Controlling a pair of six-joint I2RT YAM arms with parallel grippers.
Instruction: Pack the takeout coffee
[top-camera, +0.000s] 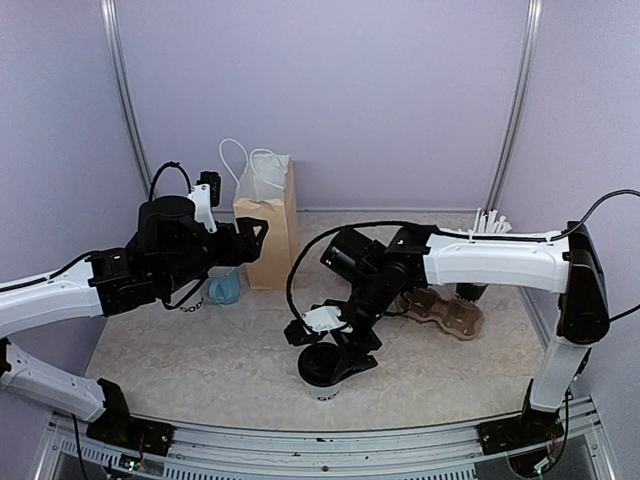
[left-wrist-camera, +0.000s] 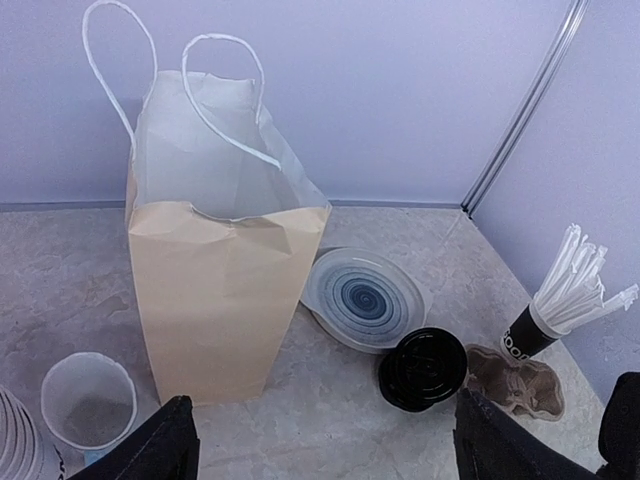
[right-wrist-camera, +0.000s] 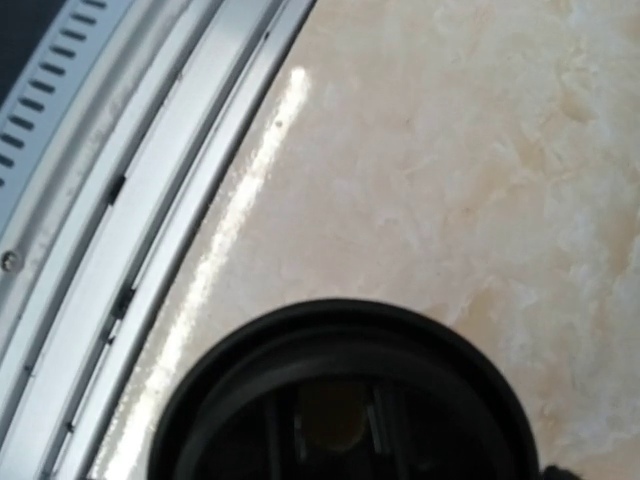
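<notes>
the takeout coffee (top-camera: 320, 385) stands upright near the front edge of the desk (top-camera: 200, 370), its black lid (right-wrist-camera: 340, 400) on. the right tool (top-camera: 345, 355) sits at the lid, perhaps clamped on it; i cannot tell. the left tool (top-camera: 256, 233) hovers with fingers apart just beside the paper bag (top-camera: 276, 238).

right tool (top-camera: 338, 362) at coffee cup (top-camera: 319, 383), bag (top-camera: 270, 240) upright

Setting was a laboratory robot booth: plain lilac partition walls (top-camera: 330, 90), metal corner poles (top-camera: 513, 110), an aluminium rail (top-camera: 330, 442) along the near edge, a marble-pattern tabletop (top-camera: 200, 360).
</notes>
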